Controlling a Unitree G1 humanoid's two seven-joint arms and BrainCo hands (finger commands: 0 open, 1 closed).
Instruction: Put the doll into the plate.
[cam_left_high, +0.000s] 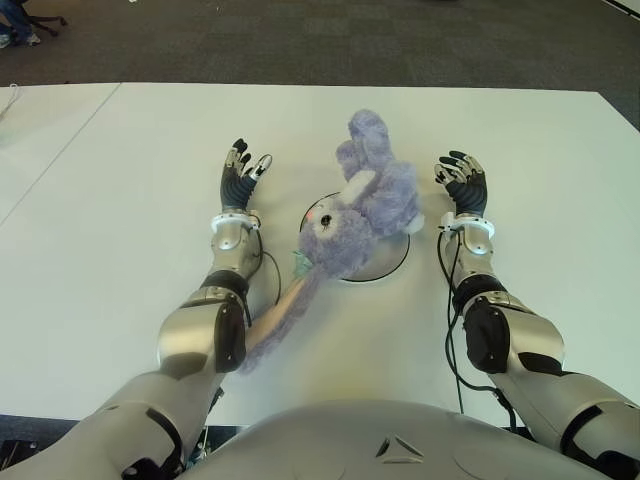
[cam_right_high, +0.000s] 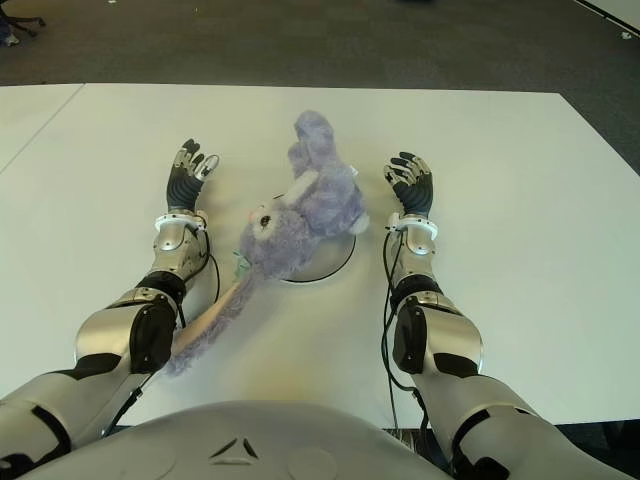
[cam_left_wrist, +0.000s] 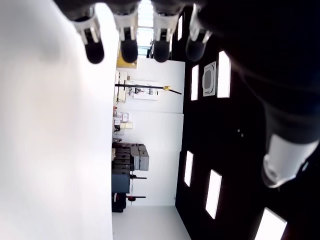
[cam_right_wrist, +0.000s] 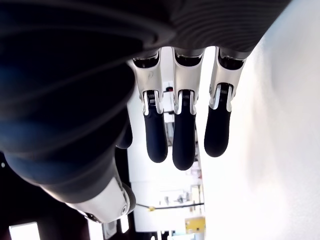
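A purple plush rabbit doll (cam_left_high: 360, 205) lies on the round white plate (cam_left_high: 390, 262) in the middle of the white table (cam_left_high: 120, 200). Its body and head cover most of the plate, and one long ear (cam_left_high: 280, 320) trails off the plate toward me. My left hand (cam_left_high: 240, 170) is open, left of the plate and apart from the doll. My right hand (cam_left_high: 462, 180) is open too, just right of the plate. Both wrist views show spread fingers (cam_right_wrist: 183, 135) holding nothing.
The table's far edge (cam_left_high: 350, 88) borders a dark carpet (cam_left_high: 400, 40). Black cables (cam_left_high: 450, 300) run along my right forearm. A seam (cam_left_high: 60, 150) divides the table at the left.
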